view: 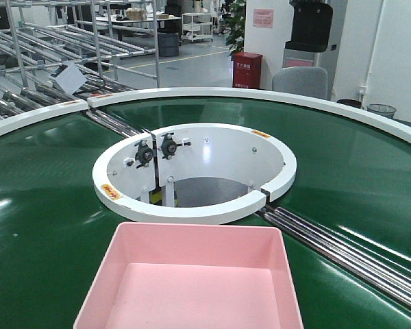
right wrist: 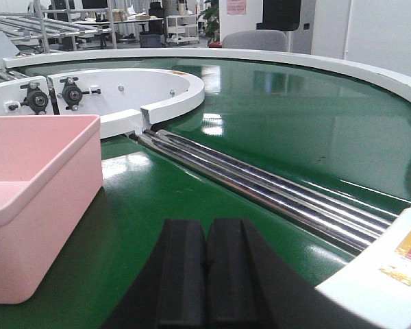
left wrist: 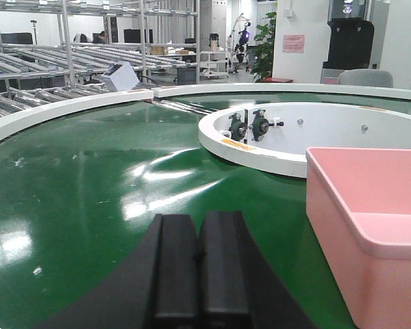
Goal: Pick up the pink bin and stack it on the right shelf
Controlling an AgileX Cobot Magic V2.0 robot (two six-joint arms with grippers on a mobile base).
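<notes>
The pink bin point(view: 192, 288) rests empty on the green conveyor belt point(view: 41, 219) at the near edge, just in front of the white centre ring point(view: 192, 205). In the left wrist view the pink bin point(left wrist: 370, 226) stands to the right of my left gripper point(left wrist: 198, 226), which is shut with nothing between its black fingers. In the right wrist view the pink bin point(right wrist: 34, 199) sits to the left of my right gripper point(right wrist: 206, 229), also shut and empty. Neither gripper touches the bin. The right shelf is out of view.
Steel rollers point(view: 349, 250) cross the belt to the right of the bin, and a second set point(view: 113, 123) lies at the far left. The belt's white outer rim point(right wrist: 377, 281) is close on my right. Roller racks point(view: 48, 48) stand beyond the conveyor.
</notes>
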